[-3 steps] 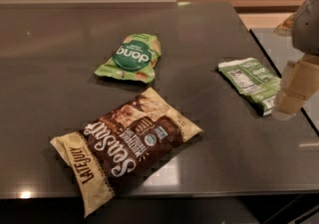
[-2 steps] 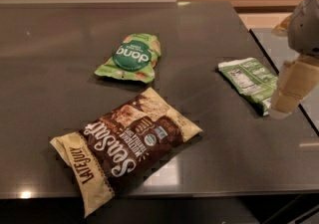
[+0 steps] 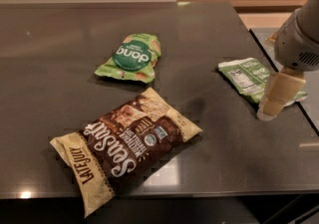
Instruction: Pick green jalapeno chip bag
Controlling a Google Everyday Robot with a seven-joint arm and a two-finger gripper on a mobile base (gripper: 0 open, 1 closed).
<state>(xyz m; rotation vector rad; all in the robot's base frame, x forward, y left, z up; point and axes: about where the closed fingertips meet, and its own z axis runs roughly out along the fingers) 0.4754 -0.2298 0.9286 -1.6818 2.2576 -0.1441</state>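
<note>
The green jalapeno chip bag (image 3: 245, 76) lies flat on the dark table (image 3: 224, 158) near its right edge, white nutrition-label panel facing up. My gripper (image 3: 269, 110) hangs from the grey arm (image 3: 299, 39) at the far right. Its cream tip is low over the bag's right end and covers part of it. Nothing is seen held in it.
A green "dang" pouch (image 3: 131, 57) lies at the table's middle back. A large brown-and-cream Late July bag (image 3: 125, 147) lies at the front left. The table's right edge (image 3: 294, 98) runs under the chip bag's right end.
My gripper has shifted a little to the left, over the right end of the green chip bag. The bags have not moved.
</note>
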